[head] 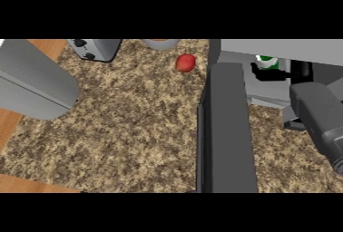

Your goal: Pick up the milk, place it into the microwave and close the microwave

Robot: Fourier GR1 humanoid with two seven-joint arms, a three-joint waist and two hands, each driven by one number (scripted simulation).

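The milk (267,60), white with a green top, stands inside the open microwave (281,49) at the bench's (127,127) far right corner, the right hand (271,74) curled around it behind the open door (226,131).

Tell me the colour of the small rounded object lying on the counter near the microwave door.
Red; the small rounded object shows in the head view.

Milk (267,60) mostly hidden inside microwave (281,47), upper right. Right hand (273,74) partly hidden, fingers unclear. Toaster (94,48) and grey pot (161,43) cut by top edge.
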